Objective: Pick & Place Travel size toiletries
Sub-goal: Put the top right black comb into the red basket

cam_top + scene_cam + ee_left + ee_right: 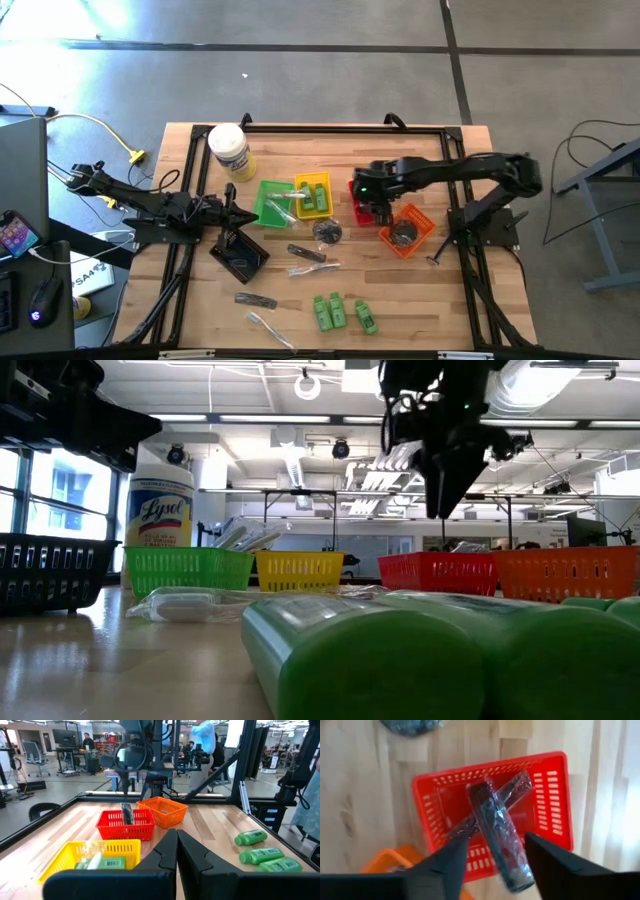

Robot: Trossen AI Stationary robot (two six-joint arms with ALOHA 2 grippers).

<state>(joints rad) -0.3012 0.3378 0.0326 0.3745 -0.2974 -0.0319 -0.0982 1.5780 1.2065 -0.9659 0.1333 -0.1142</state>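
Observation:
My right gripper [496, 839] hangs open over the red basket [547, 805], fingers pointing down. A black wrapped stick [495, 827] stands steeply in that basket [125, 826], its upper end [127, 809] between the open fingers. A second dark stick [515, 785] lies across the basket floor. My left gripper [176, 837] is shut and level at the table's left [243, 212], holding nothing. Green bottles [340, 312] lie near the front edge. More sticks [305, 252] and a dark round piece [327, 232] lie mid-table.
The green basket [272, 200], yellow basket [313, 195] and orange basket [407, 230] stand in a row with the red one; a black basket [240, 255] sits in front of my left gripper. A white jar [230, 150] stands at the far left. People move in the room beyond.

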